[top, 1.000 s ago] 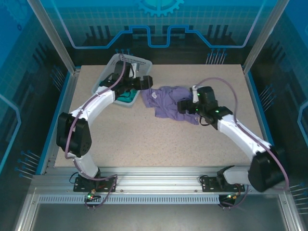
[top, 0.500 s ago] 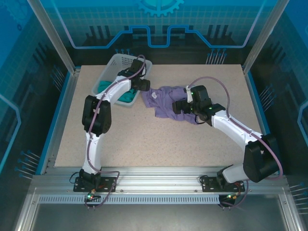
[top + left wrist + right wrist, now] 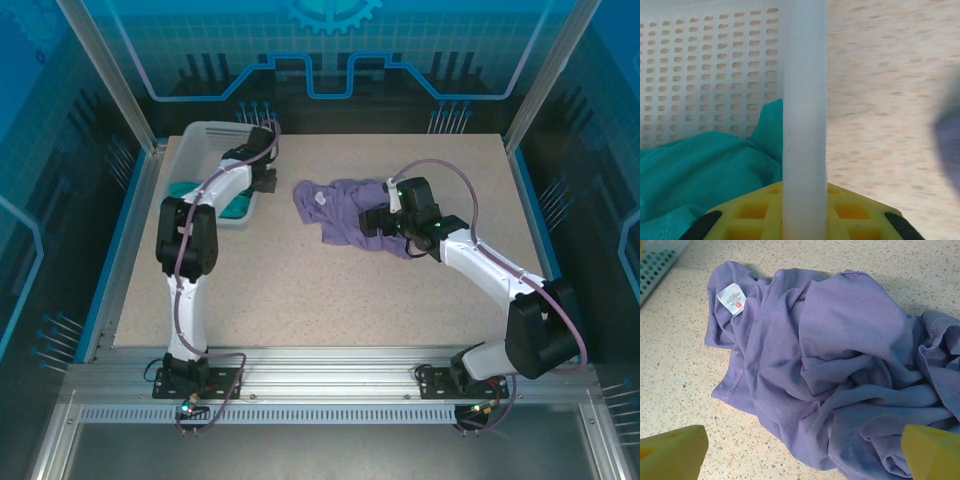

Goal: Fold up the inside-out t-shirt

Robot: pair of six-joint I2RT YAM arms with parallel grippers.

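The inside-out t-shirt (image 3: 345,205) lies crumpled on the table's centre-right, lavender, with its small white neck label (image 3: 320,198) facing up. In the right wrist view the t-shirt (image 3: 840,365) is bunched in folds, its label (image 3: 731,298) at upper left. My right gripper (image 3: 372,222) hovers open over the shirt's right half, with the yellow fingertips (image 3: 670,452) wide apart and nothing between them. My left gripper (image 3: 262,182) is at the white basket (image 3: 195,135). Its yellow jaws (image 3: 805,200) are shut on the basket's rim (image 3: 805,75).
A teal-green garment (image 3: 700,170) lies inside the perforated basket, also seen from above (image 3: 190,190). The basket stands at the table's far left corner. A corner of it shows at the upper left of the right wrist view (image 3: 660,260). Speckled tabletop surrounds the shirt.
My left gripper went from open to shut on the basket rim, and the basket has slid left, away from the shirt. The right gripper moved slightly left over the shirt and stays open.
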